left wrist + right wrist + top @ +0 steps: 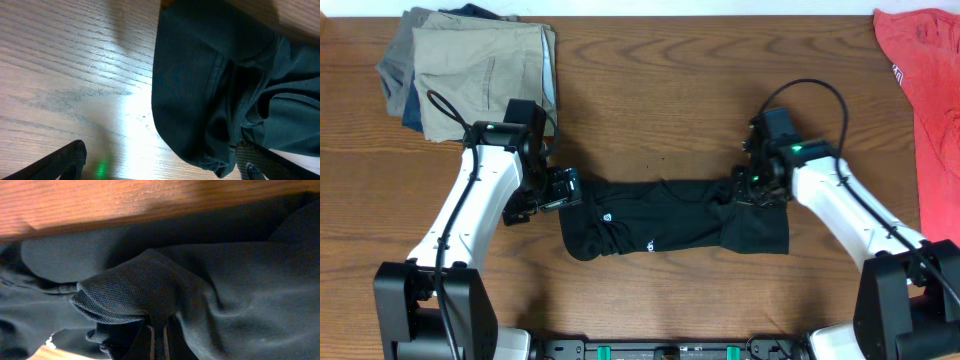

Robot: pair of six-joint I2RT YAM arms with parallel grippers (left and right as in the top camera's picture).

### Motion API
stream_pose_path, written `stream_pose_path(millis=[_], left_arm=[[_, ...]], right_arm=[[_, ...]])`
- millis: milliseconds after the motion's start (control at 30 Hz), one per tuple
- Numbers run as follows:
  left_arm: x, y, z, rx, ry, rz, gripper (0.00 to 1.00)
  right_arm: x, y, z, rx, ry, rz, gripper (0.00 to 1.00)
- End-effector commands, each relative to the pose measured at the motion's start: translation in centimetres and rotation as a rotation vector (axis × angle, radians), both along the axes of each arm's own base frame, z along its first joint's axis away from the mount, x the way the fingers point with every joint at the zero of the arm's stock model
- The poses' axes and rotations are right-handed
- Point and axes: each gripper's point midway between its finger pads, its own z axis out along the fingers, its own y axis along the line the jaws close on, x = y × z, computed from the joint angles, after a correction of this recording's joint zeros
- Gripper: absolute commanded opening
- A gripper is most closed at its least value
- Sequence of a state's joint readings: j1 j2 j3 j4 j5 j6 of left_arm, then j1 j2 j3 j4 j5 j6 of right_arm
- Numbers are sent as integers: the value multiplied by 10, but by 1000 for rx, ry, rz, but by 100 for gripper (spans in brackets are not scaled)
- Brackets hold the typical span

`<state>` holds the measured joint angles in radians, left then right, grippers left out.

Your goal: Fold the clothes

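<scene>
The black garment (672,216) lies at the centre of the worktop (660,90), bunched into a band running from 9 to 3 o'clock. A small white logo (608,217) shows near its 9 o'clock end. The right hand (752,190) sits on the garment's 2 o'clock corner, its fingers (158,341) pressed together on a raised pinch of the fabric. The left hand (563,190) is at the 9 o'clock end, hovering above the worktop. Its fingers (60,161) stand wide apart and hold nothing, with the cloth's rounded edge lying below them. Folded trousers (480,65) are stacked at 10 o'clock on the worktop. A red shirt (925,80) lies at 2 o'clock.
</scene>
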<state>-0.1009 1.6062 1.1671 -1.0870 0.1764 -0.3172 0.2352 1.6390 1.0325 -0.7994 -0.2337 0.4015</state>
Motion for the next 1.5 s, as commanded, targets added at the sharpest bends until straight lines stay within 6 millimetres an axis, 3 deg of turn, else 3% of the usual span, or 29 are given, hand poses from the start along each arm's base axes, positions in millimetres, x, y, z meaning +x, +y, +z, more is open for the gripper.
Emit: stream_pose_path(millis=[0,200,500,667,1100,1167,1200,1300,1333,1467], left_arm=[[-2,2,-1,6,3,0,96],[-2,2,-1,6,3,0,96],[-2,2,-1,6,3,0,96],[-2,2,-1,6,2,0,96],[-1,1,-1,6,-1,1,96],[-1,1,-1,6,-1,1,96],[-1,1,-1,6,-1,0,96],[-1,1,-1,6,-1,0,96],[-1,1,-1,5,-1,0,96],[-1,1,-1,6,0,0,96]], right_arm=[[6,5,16,99,-37,54,1],[7,3,19,94,-43,84,1],[14,4,44,88,-60,125,1],[11,5,45,90,-51,137,1],[-4,44,35,82,-55,243,2],[-7,48,33,71,-51,244,9],[-9,51,32,70,-50,254,17],[-12,56,32,62,-52,276,59],[-12,55,32,57,-52,276,63],[-13,46,35,46,-29,250,64]])
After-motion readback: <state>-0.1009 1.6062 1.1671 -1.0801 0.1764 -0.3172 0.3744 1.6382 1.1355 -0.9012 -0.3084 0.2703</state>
